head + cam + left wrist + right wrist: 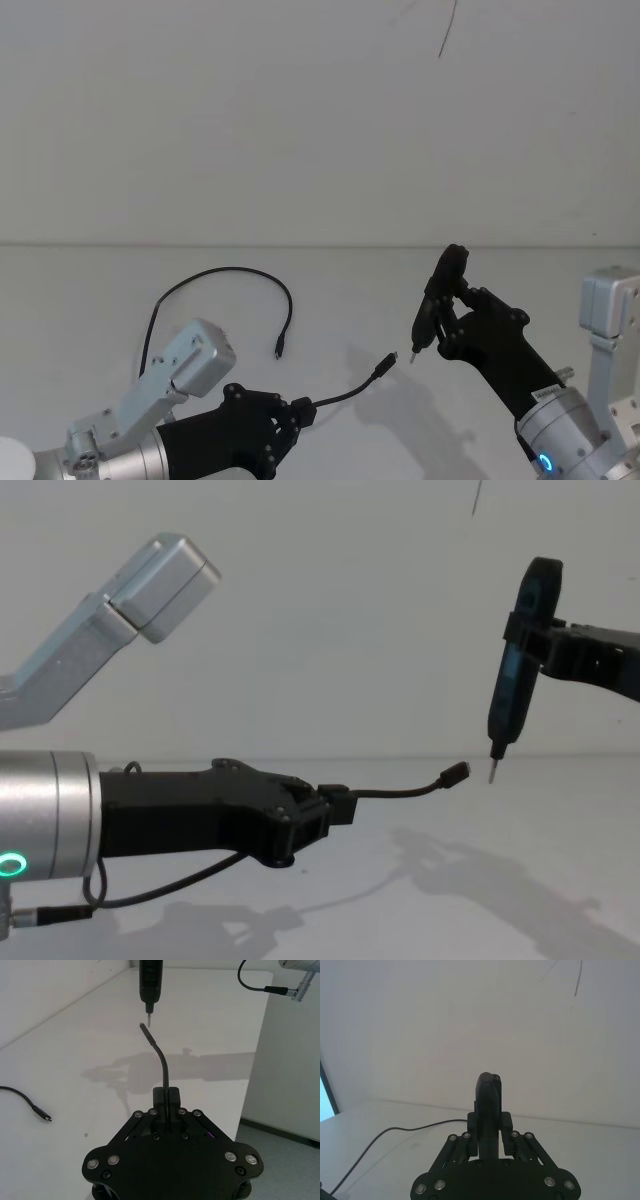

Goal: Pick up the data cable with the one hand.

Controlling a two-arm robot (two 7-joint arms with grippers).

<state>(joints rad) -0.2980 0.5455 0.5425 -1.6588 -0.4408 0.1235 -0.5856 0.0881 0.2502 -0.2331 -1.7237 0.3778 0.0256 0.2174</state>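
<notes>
In the head view, the left pincer (pixel 300 412) is seen low at the left, clenched on the data cable (pixel 345 396). The cable's free plug is held up toward the centre, just short of the tip of a slim dark device (pixel 437 300) gripped by the right pincer (pixel 450 305). The rest of the cable is looped on the white desk (pixel 90 290) behind, part of its run hidden by the left arm.

In the left wrist view, the cable is seen rising from between the closed jaws and bending toward the device's tip; a small gap is kept between them.

In the right wrist view, the device's top is seen clamped between the jaws, its tip hidden.

In the chest view, plug and tip are seen nearly level, apart, above the desk.
</notes>
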